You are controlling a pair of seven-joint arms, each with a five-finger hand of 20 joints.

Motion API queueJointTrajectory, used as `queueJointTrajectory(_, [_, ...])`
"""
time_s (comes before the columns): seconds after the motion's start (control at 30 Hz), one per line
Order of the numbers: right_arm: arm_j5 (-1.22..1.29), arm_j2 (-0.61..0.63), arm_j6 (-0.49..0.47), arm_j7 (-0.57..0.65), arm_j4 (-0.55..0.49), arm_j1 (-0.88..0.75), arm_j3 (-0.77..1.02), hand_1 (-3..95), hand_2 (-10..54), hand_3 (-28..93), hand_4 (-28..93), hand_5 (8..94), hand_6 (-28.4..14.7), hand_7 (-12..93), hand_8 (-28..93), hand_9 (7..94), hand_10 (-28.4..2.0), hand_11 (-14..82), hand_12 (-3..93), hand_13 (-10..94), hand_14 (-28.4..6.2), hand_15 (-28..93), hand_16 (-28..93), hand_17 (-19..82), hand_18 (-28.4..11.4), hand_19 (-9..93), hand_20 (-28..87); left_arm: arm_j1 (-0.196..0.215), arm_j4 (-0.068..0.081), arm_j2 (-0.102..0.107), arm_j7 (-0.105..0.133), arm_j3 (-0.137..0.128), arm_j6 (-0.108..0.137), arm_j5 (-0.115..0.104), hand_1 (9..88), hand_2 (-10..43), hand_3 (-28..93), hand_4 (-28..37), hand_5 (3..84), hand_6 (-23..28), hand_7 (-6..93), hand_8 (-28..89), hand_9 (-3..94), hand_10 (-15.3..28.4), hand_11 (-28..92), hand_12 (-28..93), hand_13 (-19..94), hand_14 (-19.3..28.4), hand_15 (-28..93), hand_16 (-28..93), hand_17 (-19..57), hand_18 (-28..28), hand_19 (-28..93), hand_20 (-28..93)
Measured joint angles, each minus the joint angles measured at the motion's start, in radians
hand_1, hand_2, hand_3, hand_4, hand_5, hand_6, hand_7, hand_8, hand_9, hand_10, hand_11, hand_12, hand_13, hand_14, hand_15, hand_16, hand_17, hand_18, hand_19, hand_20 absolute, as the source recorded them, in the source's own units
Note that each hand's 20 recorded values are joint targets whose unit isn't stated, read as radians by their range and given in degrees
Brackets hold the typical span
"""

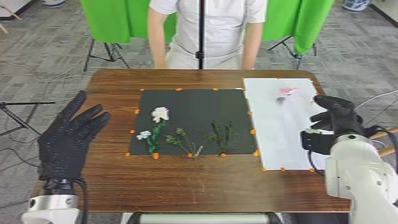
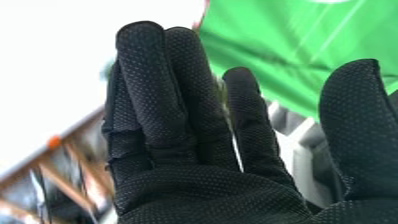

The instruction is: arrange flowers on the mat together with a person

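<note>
Right black-gloved hand (image 1: pixel 338 117) sits by the right edge of the white rectangular sheet (image 1: pixel 277 130), fingers straight, released. Left black-gloved hand (image 1: pixel 64 142) at the left edge of the brown wooden table (image 1: pixel 178 187), fingers loose, nothing in them. Pink flower (image 1: pixel 287 91) near sheet's far edge; white flower (image 1: pixel 160 114) and leafy green stems (image 1: pixel 222 136) on black square mat (image 1: pixel 191 99). Risk: straight fingers may shove the pink flower, not pinch it; dangling black cable (image 1: pixel 311 161) could drag the sheet.
</note>
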Motion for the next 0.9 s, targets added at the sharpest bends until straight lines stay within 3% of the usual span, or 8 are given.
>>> queueJointTrajectory(0.17, [-0.186, 0.071, -0.027, 0.116, 0.088, 0.057, -0.041, 26.5, -0.6, 73, -28, 44.4, -1.0, 11, -12, 71.4, -19.1, 37.8, 15.2, 70, -14.1, 63, 7, 26, -23.8, 83, -1, 0.000, -0.002, 0.003, 0.001, 0.005, 0.004, -0.001, 21.2, 8.6, 77, -28.3, 34.3, 7.7, 10.6, -9, 36.3, 20.9, 23, 10, 29, 27.3, 47, -10, -4.8, 27.3, 70, -6])
queueJointTrajectory(0.37, [-0.420, 0.125, -0.236, 0.279, 0.196, 0.139, -0.120, 27.7, -2.6, 73, -28, 41.6, -0.3, 10, -11, 69.3, -18.6, 33.8, 13.7, 70, -13.9, 61, 7, 26, -23.8, 83, -4, 0.000, -0.004, 0.005, 0.002, 0.005, 0.007, -0.002, 21.2, 8.6, 77, -28.3, 34.4, 7.8, 10.7, -10, 36.3, 20.9, 23, 10, 29, 27.3, 48, -10, -4.8, 27.3, 70, -6])
queueJointTrajectory(0.7, [-0.404, 0.162, -0.400, 0.265, 0.318, 0.243, -0.186, 27.8, -6.2, 75, -28, 36.5, 1.1, 10, -11, 61.1, -19.0, 21.9, 12.0, 64, -15.0, 54, 6, 22, -25.7, 79, -6, -0.004, -0.004, 0.006, 0.002, 0.008, 0.007, -0.002, 21.3, 8.5, 77, -28.3, 34.3, 7.8, 10.7, -10, 36.3, 20.9, 23, 10, 29, 27.3, 48, -10, -4.8, 27.3, 70, -5])
queueJointTrajectory(0.9, [-0.383, 0.165, -0.466, 0.219, 0.337, 0.263, -0.195, 28.6, -7.7, 77, -28, 36.2, 3.3, 12, -12, 55.8, -17.6, 14.2, 12.1, 61, -15.5, 44, 9, 18, -26.1, 66, 1, -0.012, -0.003, 0.006, 0.000, 0.013, 0.007, -0.002, 21.3, 8.5, 77, -28.3, 34.2, 7.7, 10.8, -10, 36.3, 21.0, 23, 10, 29, 27.3, 48, -10, -4.8, 27.3, 70, -5])
